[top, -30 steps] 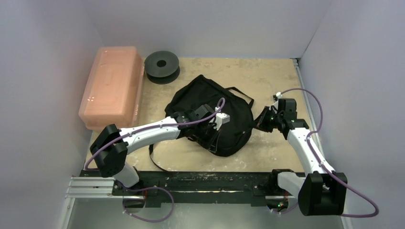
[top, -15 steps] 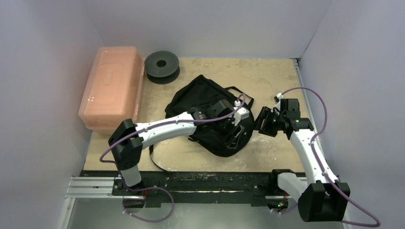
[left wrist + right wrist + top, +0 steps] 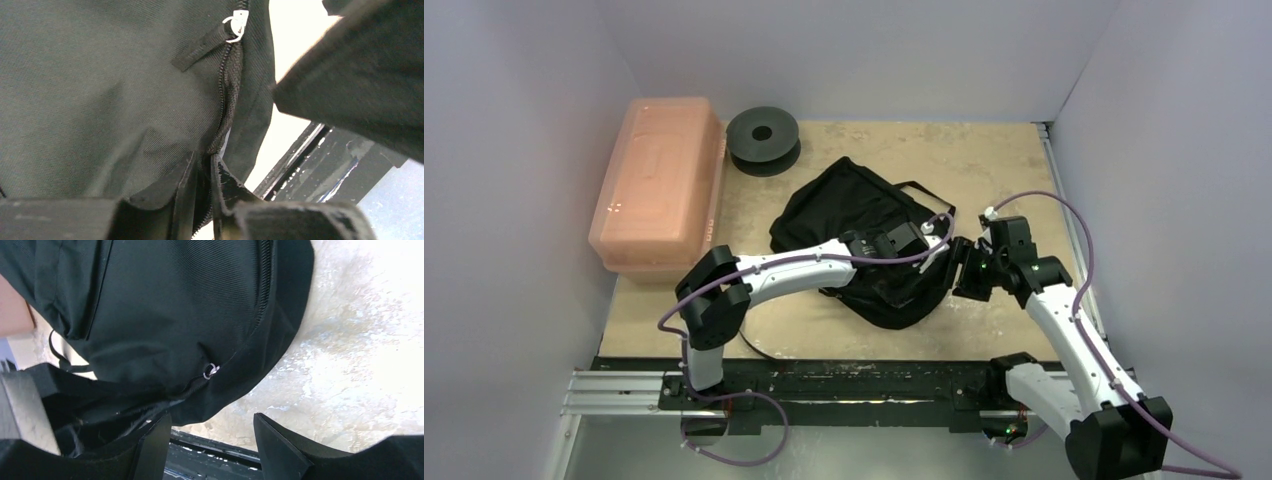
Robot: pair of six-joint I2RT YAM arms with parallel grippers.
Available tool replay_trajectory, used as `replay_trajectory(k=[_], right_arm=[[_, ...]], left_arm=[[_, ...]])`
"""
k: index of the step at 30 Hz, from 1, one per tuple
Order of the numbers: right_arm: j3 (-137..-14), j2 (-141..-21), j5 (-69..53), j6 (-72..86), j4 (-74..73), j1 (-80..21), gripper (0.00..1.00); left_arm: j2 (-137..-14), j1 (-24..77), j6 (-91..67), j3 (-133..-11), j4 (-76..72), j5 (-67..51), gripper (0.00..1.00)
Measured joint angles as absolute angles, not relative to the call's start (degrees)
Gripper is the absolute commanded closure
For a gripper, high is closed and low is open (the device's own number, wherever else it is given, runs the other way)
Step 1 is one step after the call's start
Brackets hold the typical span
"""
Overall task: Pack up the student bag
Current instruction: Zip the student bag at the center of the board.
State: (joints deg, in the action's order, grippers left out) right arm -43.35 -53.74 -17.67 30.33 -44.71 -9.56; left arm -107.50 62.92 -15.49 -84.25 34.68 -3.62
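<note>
Shows the student bag [image 3: 864, 215] slumped on the middle of the worn table [image 3: 994, 165], black fabric bunched, one webbing strap [image 3: 929, 192] looping out at its far right side. Catches both arms reaching in at the bag's near right corner, heads close together. Sets the left gripper [image 3: 907, 285] down on the bag's near side, its arm laid across the fabric. From the left wrist, finds the same gripper [image 3: 204, 197] with fingers [image 3: 186, 185] drawn almost together on the zip seam, the zip track running down into the narrow gap between them, and so pinching the bag's edge. Picks out a silver zip pull [image 3: 239, 22] farther along that track. Sets the right gripper [image 3: 965, 272] just beside the bag's right edge. From the right wrist, finds that gripper [image 3: 212, 440] spread wide, fingers [image 3: 154, 442] well apart, holding nothing, with the bag's rounded hem just beyond the tips; touching the fabric or not, cannot tell. Picks out a small metal ring [image 3: 210, 371] on the seam there. Leaves a pink translucent box [image 3: 656, 185] along the table's left edge and a black spool [image 3: 763, 138] just beside the box's far end, both apart from the bag.
</note>
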Motion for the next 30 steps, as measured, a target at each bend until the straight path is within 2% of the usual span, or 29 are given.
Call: replay_trajectory(k=[3, 13, 20, 24, 30], right_arm=[[-43.2, -52.8, -17.3, 32.1, -44.7, -11.7, 0.33], [-40.8, -47.7, -14.5, 41.2, -45.5, -15.4, 0.34], [-41.7, -54.5, -8.3, 50.2, -45.5, -24.0, 0.33], [-45.0, -61.7, -2.4, 53.6, -45.8, -28.6, 0.31], [-50.6, -66.2, 5.8, 57.8, -48.0, -32.8, 0.28]], left_arm=[[-107.5, 62.0, -15.8, -84.3, 34.8, -3.3, 0.99], [-99.0, 58.5, -21.5, -77.6, 27.3, 0.1, 1.0], [-95.4, 58.5, -26.5, -75.7, 21.1, 1.0, 1.0], [-95.9, 57.8, -28.9, -75.7, 19.9, -0.9, 1.0], [-95.9, 56.8, -31.7, -75.7, 18.4, -4.3, 1.0]])
